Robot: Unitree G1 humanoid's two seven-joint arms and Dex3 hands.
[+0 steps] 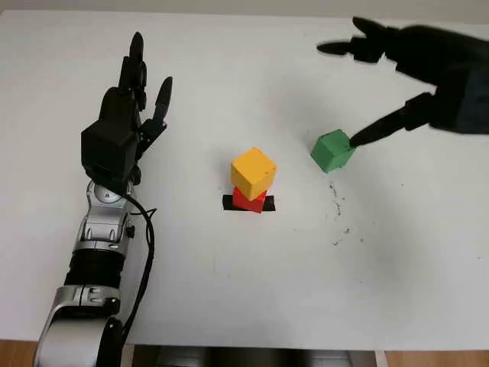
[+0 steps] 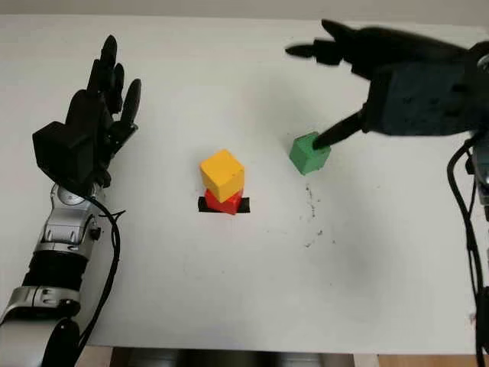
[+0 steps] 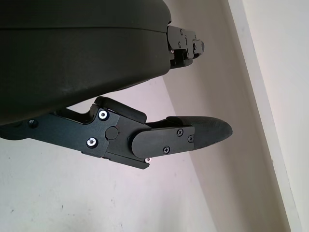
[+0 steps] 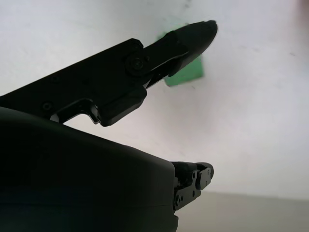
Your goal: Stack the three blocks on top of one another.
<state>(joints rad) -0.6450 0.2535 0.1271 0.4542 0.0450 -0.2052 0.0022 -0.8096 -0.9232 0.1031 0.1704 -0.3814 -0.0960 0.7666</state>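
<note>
the white bench point(image 1: 244, 290) carries a small stack near its middle: a yellow cube block point(image 1: 253, 173) sits on a red cube block point(image 1: 249, 200), which rests on a black strip of tape point(image 1: 229, 202). the yellow one sits turned a little against the red, so the top face to land on is small. to the right and slightly farther lies the green cube block point(image 1: 332, 151), alone on the bench. the right hand point(image 1: 405, 76) holds nothing and is open over it, one fingertip point(image 1: 359, 141) well above its right edge. before closing, it needs fingers on two opposite faces so the block lifts level. the left hand point(image 1: 126, 115) is open at far left, idle.
</note>
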